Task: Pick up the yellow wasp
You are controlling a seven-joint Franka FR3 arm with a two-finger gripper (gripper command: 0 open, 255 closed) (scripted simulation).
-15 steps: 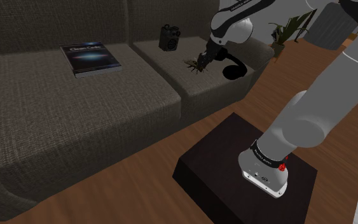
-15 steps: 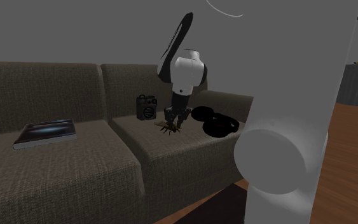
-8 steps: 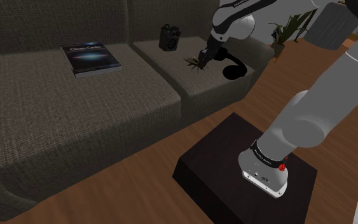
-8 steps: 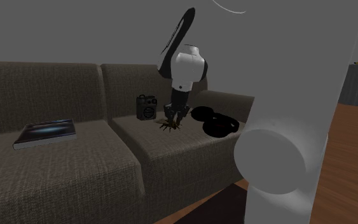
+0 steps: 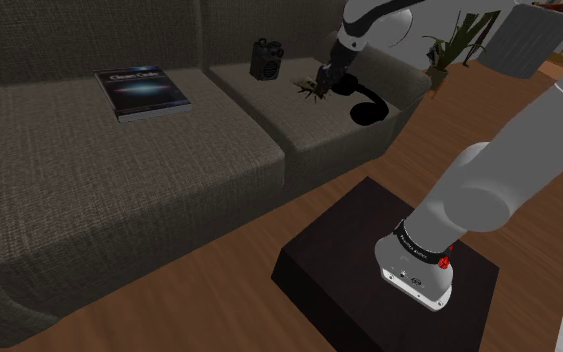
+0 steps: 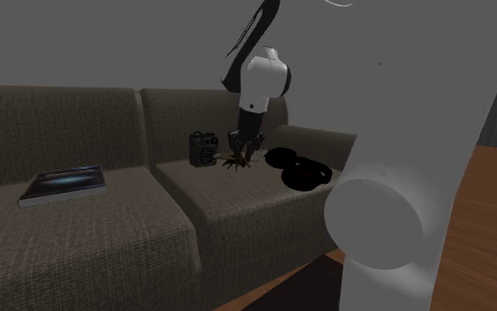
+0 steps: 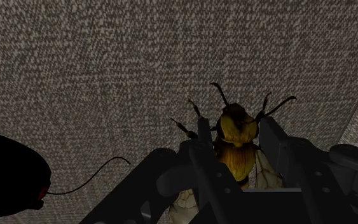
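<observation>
1. Between the jaws: wasp, yellow body with dark legs and feelers, clamped by the gripper, with one of the fingers pressed to each flank. The seat of the sofa lies beneath the jaws. Whether the legs have left the fabric cannot be told.
2. Step in hand, by judgement: grasp made, lift under way. The next move calls for a further straight rise away from the seat with a firm grip. The hold sits on a narrow, rounded body, and the pale wings and thin legs give nothing to bear on.
3. Far off from the jaws, toward the shoulder view's left: book, dark cover, flat on the neighbouring seat. No hindrance.
4. Near the jaws, same side, against the backrest: speaker, small, black, upright. It looks close enough to be brushed if the hand swings that way.
5. Just beside the jaws, other side: headphones, black, lying by the seat's end. A thin cord trails over the fabric toward the jaws, apart from the wasp.
6. Well beyond the jaws, toward the shoulder view's right: plant, past the sofa's end. Unlikely to meet a lift.
</observation>
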